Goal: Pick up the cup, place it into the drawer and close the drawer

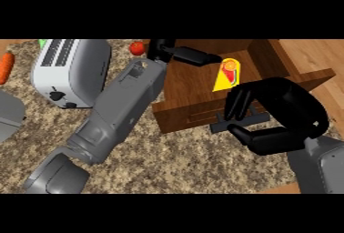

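1. Cup (228, 75), yellow with an orange print, lies inside the open wooden drawer (194, 86).
2. Nearer than the drawer, the right hand (279, 116) curls its fingers at the dark handle (240, 121), holding nothing certain; push squarely.
3. Beyond, the left hand (176, 52), fingers straight, overhangs the drawer's left side; clear it first.
4. Left of the drawer, toaster (70, 70) crowds the worktop (188, 159).

Two grey forearms show, each built of boxy, faceted panels with bevelled edges; the left forearm (121, 109) has a small recessed cut-out near its wrist and a separate rounded grey segment at its lower end. Each ends in a glossy black hand, the left hand (176, 52) slim, the right hand (285, 113) bulkier (thick rounded fingers, broad domed back).
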Action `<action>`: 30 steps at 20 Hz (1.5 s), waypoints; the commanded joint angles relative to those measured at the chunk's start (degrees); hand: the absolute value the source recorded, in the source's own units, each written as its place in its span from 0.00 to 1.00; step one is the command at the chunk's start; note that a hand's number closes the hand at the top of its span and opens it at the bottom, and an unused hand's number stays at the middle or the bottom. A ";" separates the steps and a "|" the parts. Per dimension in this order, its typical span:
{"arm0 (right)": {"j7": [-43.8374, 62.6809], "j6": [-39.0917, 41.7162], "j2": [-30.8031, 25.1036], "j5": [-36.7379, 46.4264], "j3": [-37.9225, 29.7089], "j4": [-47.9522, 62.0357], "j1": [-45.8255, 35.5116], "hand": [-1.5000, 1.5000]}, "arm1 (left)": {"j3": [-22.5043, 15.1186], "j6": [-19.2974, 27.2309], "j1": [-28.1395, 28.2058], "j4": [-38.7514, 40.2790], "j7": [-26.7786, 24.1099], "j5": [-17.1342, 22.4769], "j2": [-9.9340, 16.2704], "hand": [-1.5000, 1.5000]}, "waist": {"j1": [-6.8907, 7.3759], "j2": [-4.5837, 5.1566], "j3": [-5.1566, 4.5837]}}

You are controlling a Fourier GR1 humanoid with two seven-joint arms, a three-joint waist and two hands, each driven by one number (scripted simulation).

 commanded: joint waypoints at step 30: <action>-27.25 -17.70 -4.72 47.67 10.67 57.45 -9.94 1.00 | 0.84 -6.44 15.86 -12.92 -6.22 9.53 5.29 0.00 | 18.47 -1.71 0.29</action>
